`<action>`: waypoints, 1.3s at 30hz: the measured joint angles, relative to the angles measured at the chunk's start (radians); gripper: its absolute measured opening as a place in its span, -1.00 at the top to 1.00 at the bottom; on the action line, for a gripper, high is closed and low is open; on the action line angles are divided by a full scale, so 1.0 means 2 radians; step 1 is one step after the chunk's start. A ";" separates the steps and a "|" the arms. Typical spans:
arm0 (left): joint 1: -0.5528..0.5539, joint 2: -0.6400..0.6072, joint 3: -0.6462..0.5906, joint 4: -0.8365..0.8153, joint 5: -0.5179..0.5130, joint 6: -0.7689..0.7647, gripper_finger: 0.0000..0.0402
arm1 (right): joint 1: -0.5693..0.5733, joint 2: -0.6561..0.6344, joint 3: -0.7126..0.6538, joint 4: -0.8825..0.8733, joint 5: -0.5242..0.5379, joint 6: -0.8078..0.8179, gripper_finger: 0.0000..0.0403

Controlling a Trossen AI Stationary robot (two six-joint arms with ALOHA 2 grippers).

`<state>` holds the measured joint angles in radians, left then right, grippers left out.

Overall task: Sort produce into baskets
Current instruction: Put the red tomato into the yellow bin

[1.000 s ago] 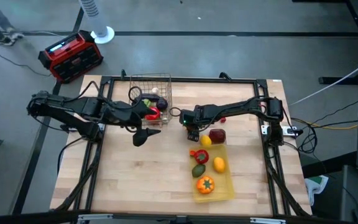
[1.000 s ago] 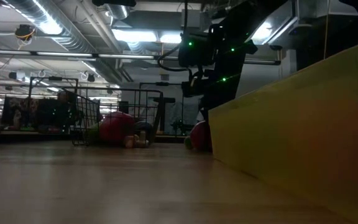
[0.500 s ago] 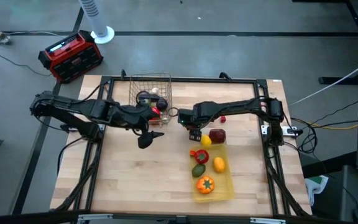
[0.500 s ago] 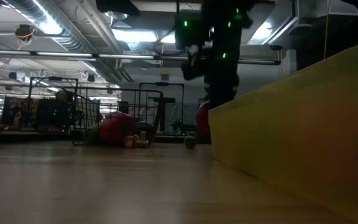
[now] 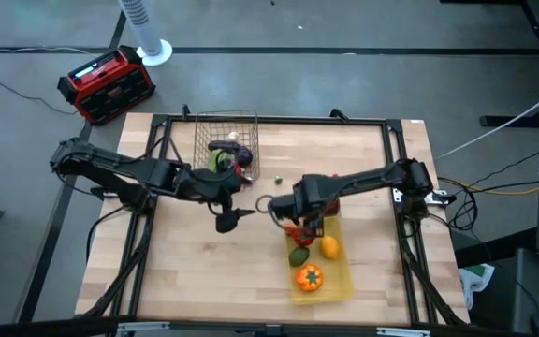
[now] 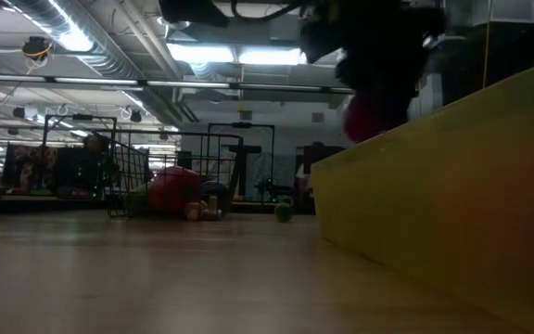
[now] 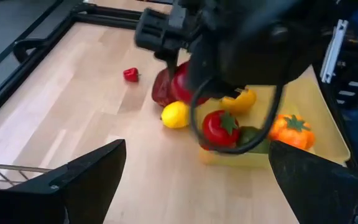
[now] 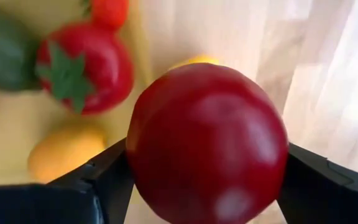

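- Your right claw [image 8: 207, 180] is clamped on a dark red fruit [image 8: 207, 146], holding it above the yellow tray's [image 5: 342, 281] twelve o'clock end.
- The tray already holds a tomato [image 5: 302, 234], an orange piece [image 5: 308, 277] and others; the wire basket [image 5: 227, 126], at eleven o'clock from it, holds several too.
- A small green piece [image 5: 278, 180] and small red piece [image 7: 130, 74] remain on the desk [image 5: 185, 271].
- Your left claw [image 5: 241, 213] hangs spread wide and empty near the basket.

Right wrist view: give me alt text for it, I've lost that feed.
The right gripper holds a large dark-red round fruit between its two dark fingers, filling most of the picture. Beyond it lie a red tomato with a green stem, an orange-yellow fruit and a green piece in the yellow tray, with pale wooden table alongside.
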<state>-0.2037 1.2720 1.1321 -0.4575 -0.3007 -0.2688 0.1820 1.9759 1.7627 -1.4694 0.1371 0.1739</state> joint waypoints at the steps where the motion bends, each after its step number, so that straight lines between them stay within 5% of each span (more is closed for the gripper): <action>1: -0.002 -0.003 -0.008 0.006 0.000 0.001 -0.95 | 0.009 0.000 -0.001 -0.008 0.000 0.005 -0.53; 17: 0.008 -0.108 -0.184 0.153 -0.004 0.029 -0.95 | 0.137 0.000 -0.003 -0.005 -0.021 0.039 -0.53; 39: 0.008 -0.331 -0.343 0.198 -0.008 0.101 -0.95 | 0.154 0.000 -0.003 0.042 -0.034 0.059 -0.53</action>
<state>-0.1871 0.6108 0.4461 -0.0609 -0.3173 -0.0666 0.4904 1.9759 1.7565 -1.3846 0.0685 0.2913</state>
